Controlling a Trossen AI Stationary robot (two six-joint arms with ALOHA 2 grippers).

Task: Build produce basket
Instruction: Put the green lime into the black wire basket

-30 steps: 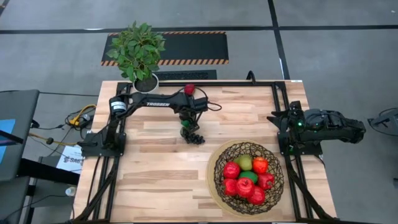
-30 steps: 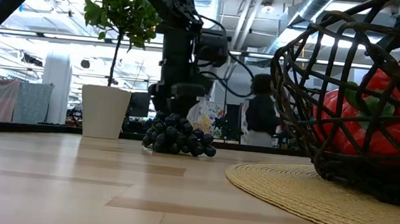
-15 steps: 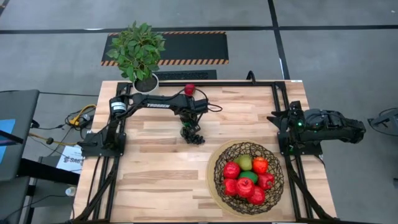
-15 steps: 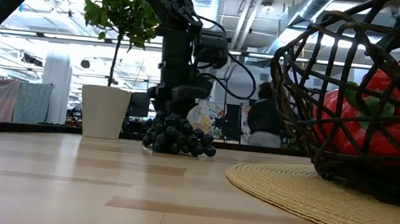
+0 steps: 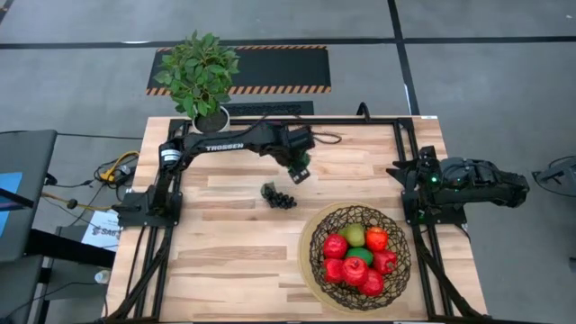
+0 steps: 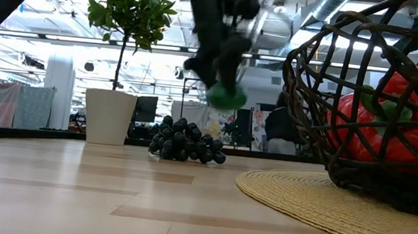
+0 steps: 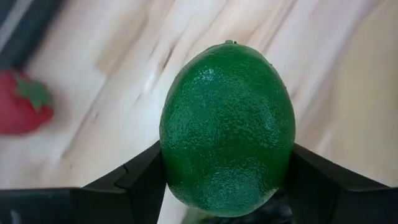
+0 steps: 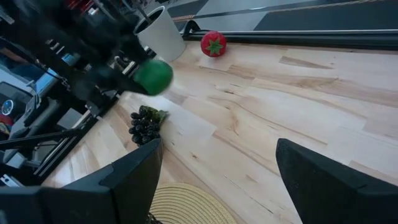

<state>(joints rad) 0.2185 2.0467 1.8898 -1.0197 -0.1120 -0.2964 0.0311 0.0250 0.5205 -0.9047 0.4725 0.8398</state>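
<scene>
From the high view I see the left gripper (image 5: 301, 171) out over the far middle of the table (image 5: 225, 270), with a green lime (image 5: 302, 174) at its tip. The dark grapes (image 5: 279, 196) lie on the wood just near of it, apart from the gripper. The basket (image 5: 357, 256) sits at the near right on a round woven mat (image 5: 309, 274), holding red apples and peppers, a green pear and an orange piece. The potted plant (image 5: 202, 76) stands at the far left edge. The right gripper (image 5: 405, 171) waits at the right edge, beside its base, well apart from everything.

In the low view the left gripper (image 6: 222, 88) hangs clear above the tabletop with the lime (image 6: 227, 97) held aloft, above and slightly right of the grapes (image 6: 184, 149). The white pot (image 6: 109, 117) stands to the left, the basket (image 6: 367, 107) looms at the right.

My left wrist view shows the lime (image 7: 227, 127) pinched between the two dark fingers (image 7: 134, 183), jaws closed on both its sides. A red strawberry-like fruit (image 7: 23, 112) lies on the wood beyond.

The right wrist view shows my right fingers (image 8: 130, 180) spread wide with nothing between them. Farther off I see the lime (image 8: 153, 76) in the left gripper, the grapes (image 8: 144, 124) and the red fruit (image 8: 213, 44) by the far rail.
</scene>
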